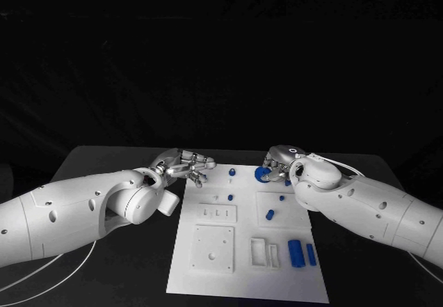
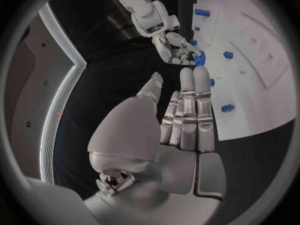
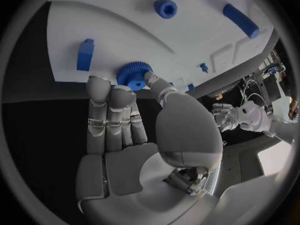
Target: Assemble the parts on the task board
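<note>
The white task board (image 1: 242,281) lies in the middle of the table. My right hand (image 1: 280,161) is over its far right corner and pinches a blue toothed gear (image 1: 263,174) between thumb and fingertips. The right wrist view shows the gear (image 3: 133,75) at the board's edge (image 3: 125,30), against my fingertips (image 3: 99,85). My left hand (image 1: 186,167) hovers by the far left corner, fingers apart, holding nothing. In the left wrist view its fingers (image 2: 187,110) are stretched out straight, beside the board (image 2: 262,85), with the right hand (image 2: 169,40) and gear (image 2: 199,59) beyond.
Other blue parts are on the board: a peg (image 1: 231,171) near the far left, a small piece (image 1: 271,214) mid-board, two cylinders (image 1: 296,252) at the near right, beside the empty trays. A ring (image 3: 165,8), a block (image 3: 85,54) and a bar (image 3: 240,20) lie near the gear.
</note>
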